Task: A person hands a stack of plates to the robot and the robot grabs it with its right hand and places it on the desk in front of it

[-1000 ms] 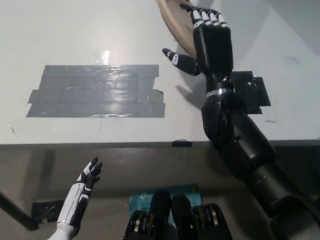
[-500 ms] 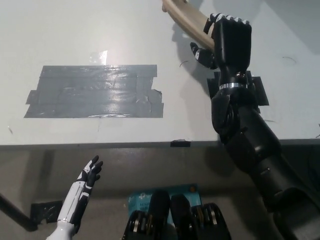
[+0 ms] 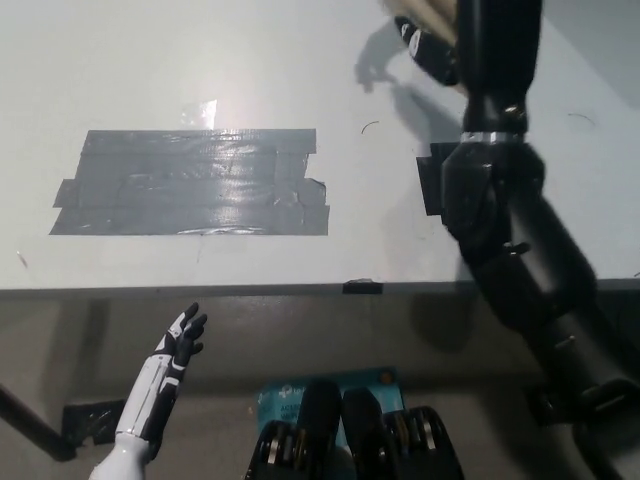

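Note:
My black right hand (image 3: 480, 40) is raised at the top right of the head view, partly cut off by the picture's upper edge. Only a tan sliver of the stack of plates (image 3: 428, 10) shows, held between its thumb and palm. The rest of the stack is out of view. The hand and plates are above the white desk (image 3: 300, 80), casting a shadow on it. My white left hand (image 3: 168, 372) rests at the lower left, below the desk's front edge, with its fingers apart and holding nothing.
A large patch of grey tape (image 3: 190, 182) lies on the desk's left half. A smaller black tape patch (image 3: 438, 182) sits beside my right forearm. The desk's front edge (image 3: 300, 288) runs across the picture. A blue item (image 3: 290, 392) lies on the floor below.
My right arm has moved up and to the right with the plates, so most of the stack and the fingers have left the top of the picture. The left hand has stayed put.

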Controlling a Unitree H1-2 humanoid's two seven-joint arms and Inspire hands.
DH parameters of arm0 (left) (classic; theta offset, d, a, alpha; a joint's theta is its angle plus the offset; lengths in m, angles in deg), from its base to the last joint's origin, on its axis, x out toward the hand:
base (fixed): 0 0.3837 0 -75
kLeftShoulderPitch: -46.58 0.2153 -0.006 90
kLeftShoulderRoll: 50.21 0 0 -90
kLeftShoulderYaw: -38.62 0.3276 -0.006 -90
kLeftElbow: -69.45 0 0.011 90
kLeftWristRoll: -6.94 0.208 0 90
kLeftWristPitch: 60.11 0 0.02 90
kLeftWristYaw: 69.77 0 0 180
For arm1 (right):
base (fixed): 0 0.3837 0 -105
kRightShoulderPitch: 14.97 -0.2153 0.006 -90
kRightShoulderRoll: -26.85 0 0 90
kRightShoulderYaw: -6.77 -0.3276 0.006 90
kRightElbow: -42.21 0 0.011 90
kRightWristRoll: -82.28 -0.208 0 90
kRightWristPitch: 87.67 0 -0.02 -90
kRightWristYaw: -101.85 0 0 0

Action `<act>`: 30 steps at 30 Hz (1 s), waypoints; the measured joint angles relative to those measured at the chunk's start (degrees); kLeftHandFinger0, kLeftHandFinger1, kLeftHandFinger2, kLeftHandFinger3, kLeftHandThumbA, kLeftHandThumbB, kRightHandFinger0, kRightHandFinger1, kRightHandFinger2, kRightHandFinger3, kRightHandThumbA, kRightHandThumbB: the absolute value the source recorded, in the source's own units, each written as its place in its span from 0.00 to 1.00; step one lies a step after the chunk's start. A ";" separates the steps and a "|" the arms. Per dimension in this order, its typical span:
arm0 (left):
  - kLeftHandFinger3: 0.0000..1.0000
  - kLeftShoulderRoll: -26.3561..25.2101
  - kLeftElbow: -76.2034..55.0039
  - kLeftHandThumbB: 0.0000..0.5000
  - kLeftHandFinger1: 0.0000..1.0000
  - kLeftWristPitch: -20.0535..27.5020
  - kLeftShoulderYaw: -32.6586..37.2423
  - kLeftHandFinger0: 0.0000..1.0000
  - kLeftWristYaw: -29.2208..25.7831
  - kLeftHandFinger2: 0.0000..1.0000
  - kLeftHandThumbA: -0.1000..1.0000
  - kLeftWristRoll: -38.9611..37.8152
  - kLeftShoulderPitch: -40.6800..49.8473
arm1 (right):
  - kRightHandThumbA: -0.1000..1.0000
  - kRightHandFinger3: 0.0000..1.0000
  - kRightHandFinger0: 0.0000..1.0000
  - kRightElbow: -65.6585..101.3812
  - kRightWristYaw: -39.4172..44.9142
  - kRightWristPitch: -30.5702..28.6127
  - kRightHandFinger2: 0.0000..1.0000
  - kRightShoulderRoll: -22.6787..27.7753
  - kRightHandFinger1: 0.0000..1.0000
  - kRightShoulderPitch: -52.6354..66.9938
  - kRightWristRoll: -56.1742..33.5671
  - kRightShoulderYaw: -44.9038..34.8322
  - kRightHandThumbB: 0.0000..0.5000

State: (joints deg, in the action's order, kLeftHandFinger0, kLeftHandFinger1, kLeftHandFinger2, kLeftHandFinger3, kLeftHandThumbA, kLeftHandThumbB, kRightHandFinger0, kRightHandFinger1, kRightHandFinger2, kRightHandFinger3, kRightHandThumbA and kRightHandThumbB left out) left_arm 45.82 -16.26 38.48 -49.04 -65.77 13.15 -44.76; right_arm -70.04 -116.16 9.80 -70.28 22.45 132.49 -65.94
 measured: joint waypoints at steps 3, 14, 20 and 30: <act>1.00 -0.10 0.01 0.32 1.00 -0.10 0.00 0.94 0.11 1.00 1.00 -0.04 -0.06 | 1.00 0.30 0.00 6.10 1.65 0.29 0.19 2.81 0.00 0.06 1.57 0.39 0.00; 1.00 -0.29 -0.01 0.32 0.99 -0.67 -0.03 0.89 0.53 1.00 1.00 -0.13 -0.64 | 0.91 0.29 0.00 16.07 8.58 -1.36 0.16 14.27 0.00 1.11 5.96 1.42 0.01; 1.00 -0.36 -0.02 0.31 0.97 -0.87 -0.09 0.88 0.74 1.00 1.00 -0.17 -0.95 | 0.77 0.14 0.00 13.67 9.95 -4.13 0.12 18.76 0.00 3.73 7.85 3.43 0.09; 1.00 -0.70 -0.01 0.24 0.94 -1.03 -0.19 0.86 0.84 1.00 1.00 -0.22 -1.04 | 0.76 0.02 0.00 -1.01 7.84 -9.30 0.00 21.45 0.00 6.64 12.75 11.34 0.20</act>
State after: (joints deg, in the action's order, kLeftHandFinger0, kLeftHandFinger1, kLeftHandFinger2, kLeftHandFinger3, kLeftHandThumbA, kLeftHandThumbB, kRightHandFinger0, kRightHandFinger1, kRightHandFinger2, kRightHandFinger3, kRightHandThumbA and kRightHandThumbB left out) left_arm 45.12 -16.27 37.45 -49.24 -64.93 12.93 -45.81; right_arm -71.05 -108.32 0.50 -48.83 29.09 145.25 -54.60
